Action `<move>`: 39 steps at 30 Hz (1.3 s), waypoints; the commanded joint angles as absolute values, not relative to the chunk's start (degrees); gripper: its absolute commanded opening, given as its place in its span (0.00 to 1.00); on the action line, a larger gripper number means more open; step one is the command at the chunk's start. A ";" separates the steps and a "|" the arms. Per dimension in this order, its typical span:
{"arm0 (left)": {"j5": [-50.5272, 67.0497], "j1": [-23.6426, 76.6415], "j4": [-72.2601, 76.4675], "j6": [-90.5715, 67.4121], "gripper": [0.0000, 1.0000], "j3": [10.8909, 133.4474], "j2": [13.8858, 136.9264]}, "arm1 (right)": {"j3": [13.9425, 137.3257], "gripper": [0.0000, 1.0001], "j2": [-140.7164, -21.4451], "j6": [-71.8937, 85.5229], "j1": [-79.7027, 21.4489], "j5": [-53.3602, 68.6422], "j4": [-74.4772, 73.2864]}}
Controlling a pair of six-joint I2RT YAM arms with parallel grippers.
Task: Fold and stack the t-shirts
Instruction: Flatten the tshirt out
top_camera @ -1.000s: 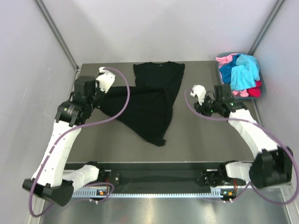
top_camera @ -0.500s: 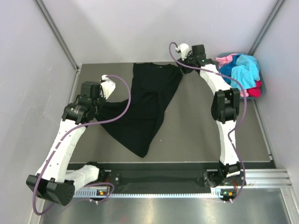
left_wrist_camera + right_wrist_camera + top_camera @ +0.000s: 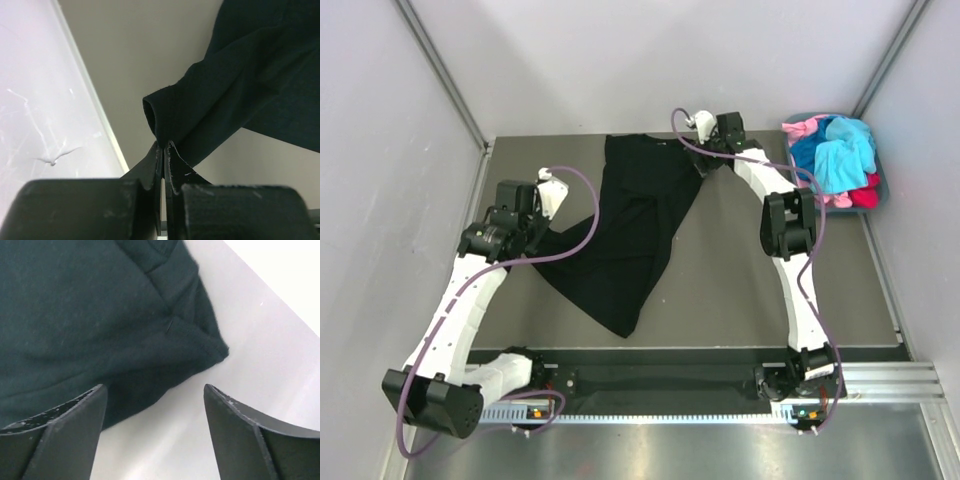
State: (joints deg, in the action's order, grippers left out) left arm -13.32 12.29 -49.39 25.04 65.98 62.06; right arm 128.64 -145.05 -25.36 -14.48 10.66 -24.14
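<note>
Black t-shirt (image 3: 640, 215) – one item, lying on the table (image 3: 750, 280) as a slanted band, collar at 12 o'clock, hem corner trailing toward 7 o'clock. It is not yet flattened; nothing is folded so far.

Left gripper (image 3: 164, 145) – clenched on the left corner of the hem at 9 o'clock, the cloth lifted well off the surface.

Right gripper (image 3: 154, 387) – jaws spread wide, nothing grasped. It is held low over the right sleeve (image 3: 200, 335) at 1 o'clock, one finger above the cloth and the other above bare table.

Change noted: a second ago the right arm was drawn back near 3 o'clock with narrower jaws; it has since been stretched out to the far sleeve. Over the same span the shirt has been pulled narrower and its hem has shifted toward 7 o'clock. This is judged as preparation for a second grip, so that the garment can be stretched flat between both arms.

Other t-shirts (image 3: 835, 150) – turquoise, blue, pink and red, heaped in the basket (image 3: 886, 188) at 2 o'clock, untouched.

Obstructions: the purple cable (image 3: 592, 215) of the left arm is looped over the shirt's left part, and the side wall (image 3: 40, 100) stands close beside the left gripper.
</note>
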 commanded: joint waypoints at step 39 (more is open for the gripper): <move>-4.84 8.79 -46.58 21.27 0.00 63.46 60.56 | 128.78 0.00 -145.65 -41.58 -19.78 13.62 -38.31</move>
State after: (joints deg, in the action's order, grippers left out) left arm -6.59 9.08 -49.06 22.37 63.48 62.00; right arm 132.75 -149.27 -42.19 -21.61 14.46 -28.36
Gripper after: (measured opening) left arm 0.018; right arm 0.030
